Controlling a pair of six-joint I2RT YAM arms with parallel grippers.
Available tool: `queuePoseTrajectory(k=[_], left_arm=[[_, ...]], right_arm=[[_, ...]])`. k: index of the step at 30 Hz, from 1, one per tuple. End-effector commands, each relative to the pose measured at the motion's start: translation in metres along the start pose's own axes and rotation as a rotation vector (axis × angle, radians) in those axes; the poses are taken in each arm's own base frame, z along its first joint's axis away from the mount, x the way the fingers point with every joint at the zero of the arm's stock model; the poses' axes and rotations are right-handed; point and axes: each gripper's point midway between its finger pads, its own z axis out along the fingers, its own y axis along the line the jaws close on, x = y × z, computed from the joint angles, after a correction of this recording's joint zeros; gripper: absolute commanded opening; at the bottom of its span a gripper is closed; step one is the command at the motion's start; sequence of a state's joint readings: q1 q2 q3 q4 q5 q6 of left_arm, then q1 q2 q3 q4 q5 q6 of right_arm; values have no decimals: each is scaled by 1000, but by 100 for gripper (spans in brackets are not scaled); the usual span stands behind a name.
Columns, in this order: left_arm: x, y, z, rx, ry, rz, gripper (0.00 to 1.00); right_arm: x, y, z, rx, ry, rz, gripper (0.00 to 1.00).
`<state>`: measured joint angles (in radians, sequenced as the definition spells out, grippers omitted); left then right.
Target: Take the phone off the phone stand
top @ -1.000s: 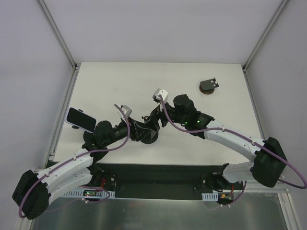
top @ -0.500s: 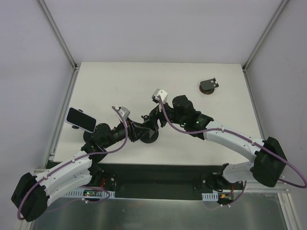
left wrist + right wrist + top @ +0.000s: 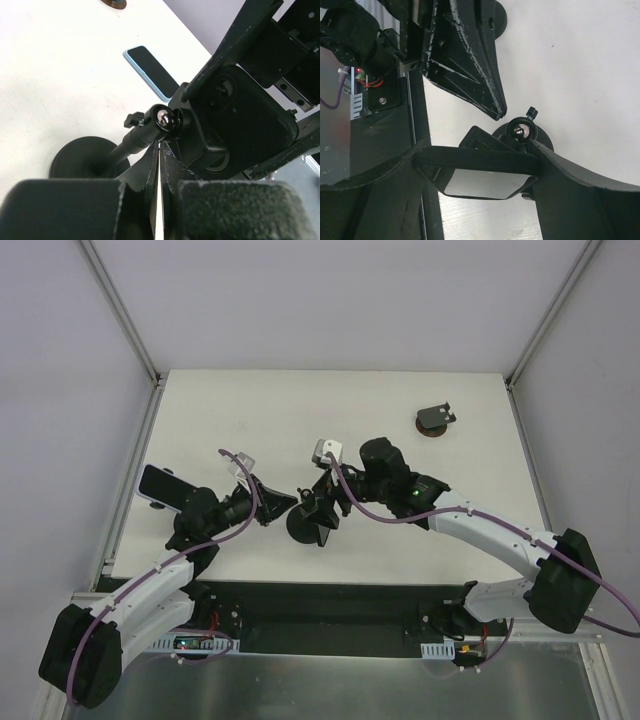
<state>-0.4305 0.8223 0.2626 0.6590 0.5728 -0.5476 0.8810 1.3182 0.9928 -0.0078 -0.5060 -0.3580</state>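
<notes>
The black phone stand has a round base (image 3: 303,531) and a pole, which also show in the left wrist view (image 3: 87,157). My right gripper (image 3: 322,507) grips its cradle (image 3: 480,184), which holds no phone. My left gripper (image 3: 289,502) is shut and empty, with its tip (image 3: 160,146) just short of the stand's ball joint (image 3: 520,131). A phone (image 3: 150,72) with a pale blue rim lies flat on the table beyond the stand. A dark phone-shaped slab (image 3: 167,489) lies at the table's left edge. I cannot tell whether it is the same phone.
A second small stand with a brown base (image 3: 435,421) sits at the back right of the table and also shows in the left wrist view (image 3: 114,3). A black strip with electronics (image 3: 375,60) runs along the near edge. Walls close the table on three sides.
My left gripper has drawn back to the left, away from the stand. My right gripper has shifted toward the near edge with the stand, and the base has moved slightly left.
</notes>
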Motion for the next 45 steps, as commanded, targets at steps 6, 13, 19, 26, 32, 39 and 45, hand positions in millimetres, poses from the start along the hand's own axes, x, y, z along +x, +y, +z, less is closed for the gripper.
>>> queuePoseTrajectory(k=[6, 13, 19, 26, 32, 39, 45], left_arm=[[-20, -15, 1, 38, -35, 28, 13], [-31, -21, -7, 11, -44, 89, 50], [-36, -14, -14, -61, -57, 119, 75], [-68, 0, -30, -262, -95, 178, 93], [-121, -7, -48, -393, -177, 284, 99], [-195, -20, -72, -565, -262, 433, 99], [-239, -35, -81, -615, -314, 571, 99]], right_arm=[[-8, 21, -12, -79, 16, 12, 1], [-30, 13, -12, -36, -36, 76, 1], [-63, 6, -14, -18, -144, 146, 1], [-96, 3, -23, -24, -219, 202, 1], [-131, -12, -60, 44, -297, 209, 1], [-115, -57, -135, 370, -232, 252, 1], [-49, -105, -198, 702, -47, 381, 1]])
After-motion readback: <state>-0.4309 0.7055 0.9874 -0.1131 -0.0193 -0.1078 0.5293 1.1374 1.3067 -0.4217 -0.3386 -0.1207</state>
